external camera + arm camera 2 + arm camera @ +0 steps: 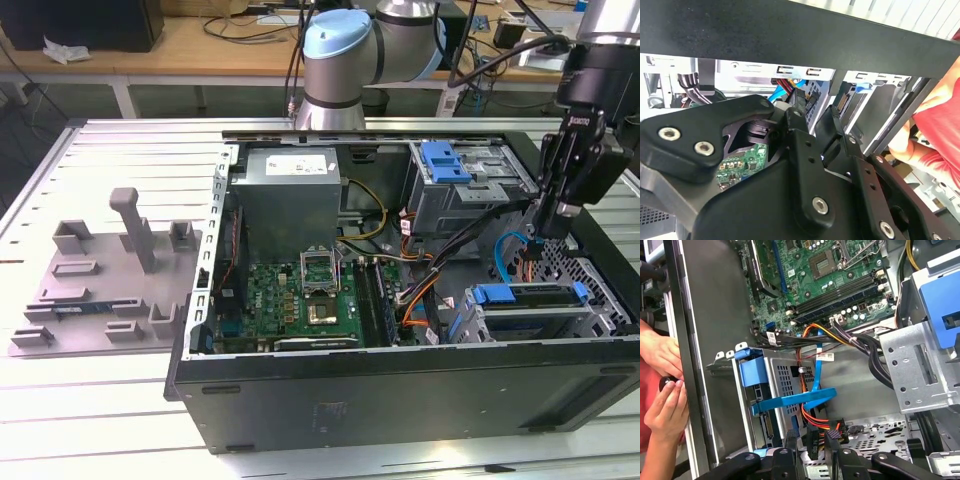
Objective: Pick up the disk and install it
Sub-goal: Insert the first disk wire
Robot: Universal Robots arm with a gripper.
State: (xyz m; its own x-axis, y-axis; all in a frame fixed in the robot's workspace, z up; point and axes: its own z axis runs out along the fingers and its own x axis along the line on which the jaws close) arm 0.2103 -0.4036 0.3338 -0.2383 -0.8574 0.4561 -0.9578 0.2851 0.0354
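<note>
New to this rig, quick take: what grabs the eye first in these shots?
The open computer case lying on its side, green motherboard exposed. At the exterior view's right the robot hand hangs just above the drive cage, where the blue-railed disk sits. In the first wrist view a person's hand is at the case's outer edge.
</note>
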